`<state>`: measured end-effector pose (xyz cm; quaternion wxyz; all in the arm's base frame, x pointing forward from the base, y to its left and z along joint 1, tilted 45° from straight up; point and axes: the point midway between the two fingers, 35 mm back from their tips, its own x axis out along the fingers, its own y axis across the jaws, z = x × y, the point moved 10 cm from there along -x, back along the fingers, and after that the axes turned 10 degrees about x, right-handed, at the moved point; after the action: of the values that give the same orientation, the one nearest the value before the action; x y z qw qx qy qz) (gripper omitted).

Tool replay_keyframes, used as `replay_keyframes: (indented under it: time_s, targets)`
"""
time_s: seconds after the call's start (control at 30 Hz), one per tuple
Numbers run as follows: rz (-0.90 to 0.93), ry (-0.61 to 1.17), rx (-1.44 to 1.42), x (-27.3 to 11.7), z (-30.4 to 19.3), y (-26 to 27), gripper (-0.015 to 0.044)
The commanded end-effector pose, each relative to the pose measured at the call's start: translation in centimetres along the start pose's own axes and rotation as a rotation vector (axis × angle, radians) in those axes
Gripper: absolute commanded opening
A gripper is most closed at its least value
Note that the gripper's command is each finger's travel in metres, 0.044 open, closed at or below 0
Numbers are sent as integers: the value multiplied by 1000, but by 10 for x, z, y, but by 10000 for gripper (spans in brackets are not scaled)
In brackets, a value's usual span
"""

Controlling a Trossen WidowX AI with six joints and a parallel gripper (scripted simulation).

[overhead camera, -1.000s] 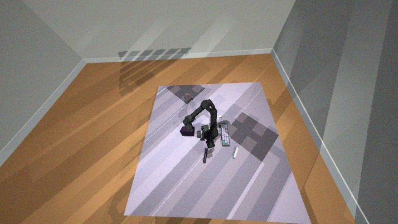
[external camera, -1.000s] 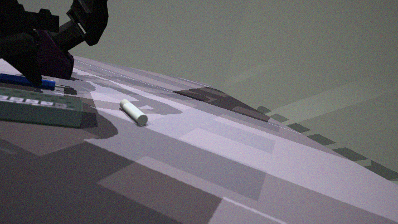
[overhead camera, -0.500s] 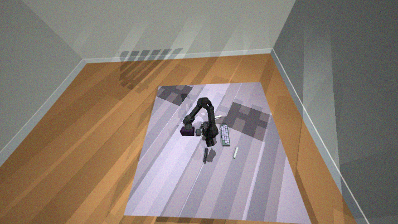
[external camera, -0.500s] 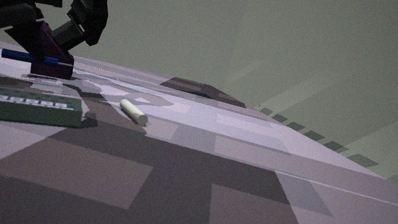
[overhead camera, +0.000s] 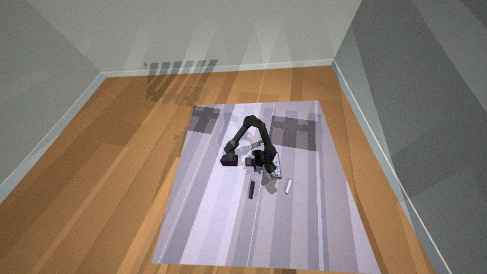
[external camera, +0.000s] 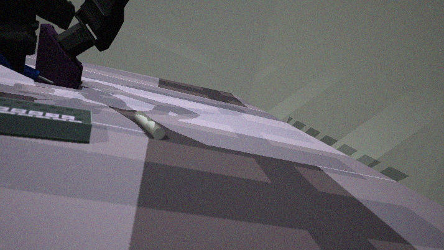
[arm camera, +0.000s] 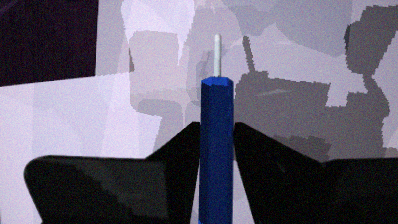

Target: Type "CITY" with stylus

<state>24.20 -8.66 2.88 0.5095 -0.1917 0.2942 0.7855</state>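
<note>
Between the fingers: blue stylus, gripped by the pincer; off to the keyboard's arm-base side.
Barrel: faceted; judged light and stiff, though some slipping might be expected under pressing.
Tip: thin, pale, left free; best kept from sideways loads.
Hold: mid-barrel preferable, square across flat facets, squeezed firmly for "CITY".

The black arm is bent into a high arch, its elbow raised on the far side — the gripper is lowered toward the near side, its fingers closed on something narrow.
</note>
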Motion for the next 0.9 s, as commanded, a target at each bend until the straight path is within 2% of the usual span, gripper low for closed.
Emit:
replay_keyframes:
  time_s: [0.0, 0.27, 0.43, 0.63, 0.87]
  targets:
    - [28, 134, 16, -8, 10, -13, 0]
    - [27, 431, 63, -22, 39, -45, 0]
    - [-37, 646, 120, -31, 61, -66, 0]
    - [-189, 877, 185, -42, 95, -91, 0]
    - [-454, 1076, 252, -53, 144, -114, 0]
